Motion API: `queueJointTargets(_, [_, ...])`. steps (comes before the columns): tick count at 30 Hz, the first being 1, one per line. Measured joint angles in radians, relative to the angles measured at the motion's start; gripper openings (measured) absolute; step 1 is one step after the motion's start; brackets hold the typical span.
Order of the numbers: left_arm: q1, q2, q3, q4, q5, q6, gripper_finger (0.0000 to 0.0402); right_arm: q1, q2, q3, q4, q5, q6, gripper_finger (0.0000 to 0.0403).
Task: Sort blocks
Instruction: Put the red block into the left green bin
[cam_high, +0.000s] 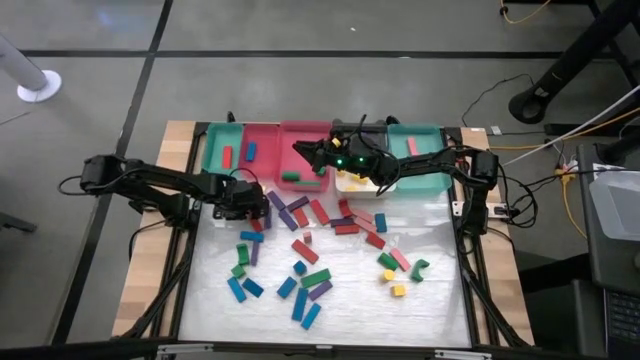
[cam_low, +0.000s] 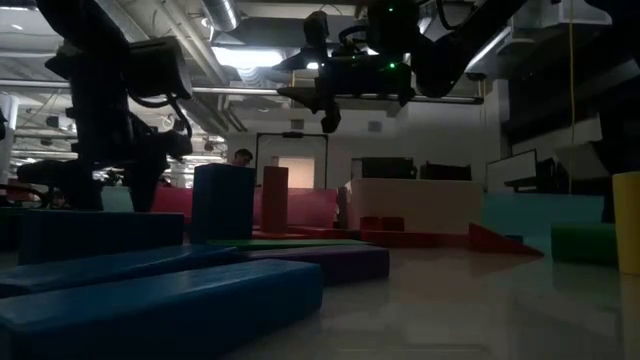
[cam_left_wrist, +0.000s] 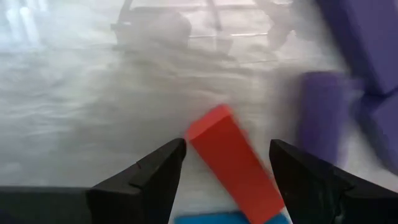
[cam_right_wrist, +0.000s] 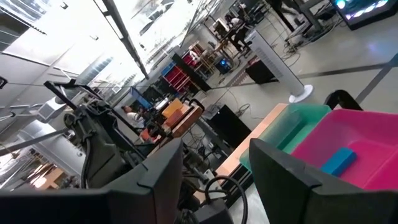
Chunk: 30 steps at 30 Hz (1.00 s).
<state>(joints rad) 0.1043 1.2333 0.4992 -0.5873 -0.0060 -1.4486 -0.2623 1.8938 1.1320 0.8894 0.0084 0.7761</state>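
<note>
Left claw (cam_left_wrist: 227, 165) low, fingers apart; right claw (cam_high: 303, 150) raised, fingers apart.

Two arms (cam_high: 150, 185), five trays (cam_high: 222, 150), dozens of blocks (cam_high: 305, 251)

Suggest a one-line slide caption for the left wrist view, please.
Open left gripper straddles a red block on the table, purple blocks beside.

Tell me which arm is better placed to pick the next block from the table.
The left, probably. Its pincer is open low over the table, with a red block between the fingers. The right pincer is raised over the pink tray, empty and away from the loose blocks.
</note>
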Motion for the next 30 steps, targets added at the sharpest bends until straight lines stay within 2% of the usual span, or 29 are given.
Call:
queueJointTargets(13, [0.001, -0.014, -0.001, -0.078, 0.001, 0.011, 0.0224, 0.0, 0.0, 0.0, -0.002, -0.002, 0.0, 0.0186])
queueJointTargets(26, [0.001, -0.014, -0.002, -0.126, 0.006, 0.036, 0.0101, 0.0, 0.0, 0.0, -0.002, -0.002, 0.0, 0.0186])
queueJointTargets(30, [0.0, -0.014, -0.002, -0.124, -0.009, 0.038, 0.0085, 0.0, 0.0, 0.0, -0.002, -0.002, 0.0, 0.0186])
